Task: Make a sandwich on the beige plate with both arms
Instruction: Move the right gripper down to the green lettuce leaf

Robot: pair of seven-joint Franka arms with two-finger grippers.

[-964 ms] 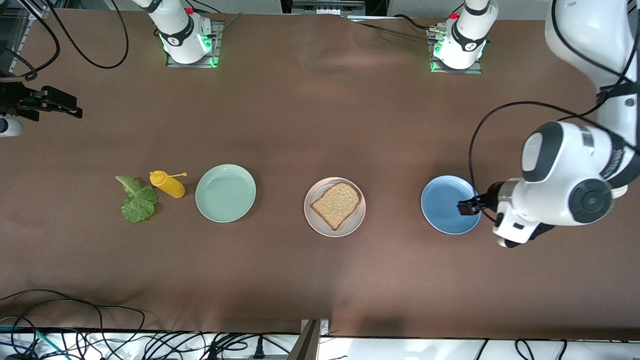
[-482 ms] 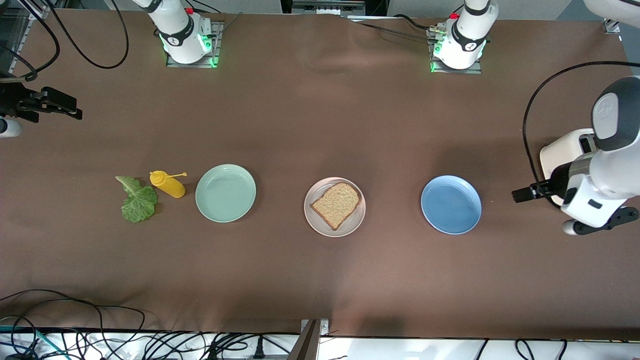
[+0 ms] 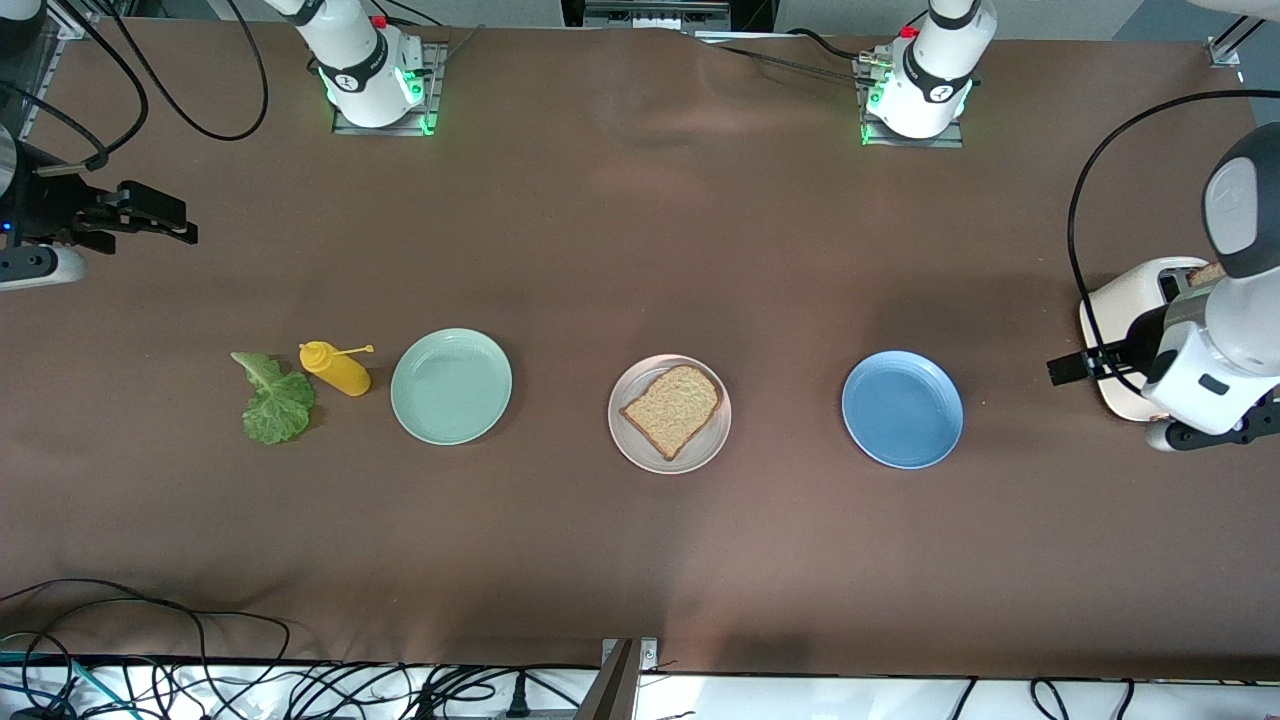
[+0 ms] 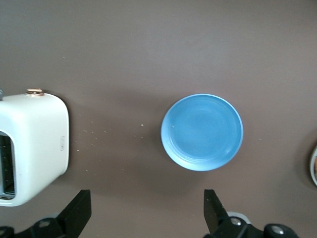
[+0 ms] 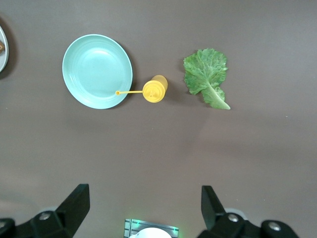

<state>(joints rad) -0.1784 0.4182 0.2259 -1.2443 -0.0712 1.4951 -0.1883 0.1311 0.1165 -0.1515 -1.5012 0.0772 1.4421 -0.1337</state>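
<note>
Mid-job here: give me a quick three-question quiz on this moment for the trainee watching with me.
1. True or false: a bread slice lies on the beige plate.
2. Which thing stands between the lettuce leaf and the mint-green plate? A) the white toaster B) the yellow squeeze bottle C) the blue plate
3. Fill in: the left gripper, jaws open, is up beside the toaster at its own end of the table; the right gripper is up at the other end with its jaws ____.

Key: 1 true; 2 B; 3 open.
</note>
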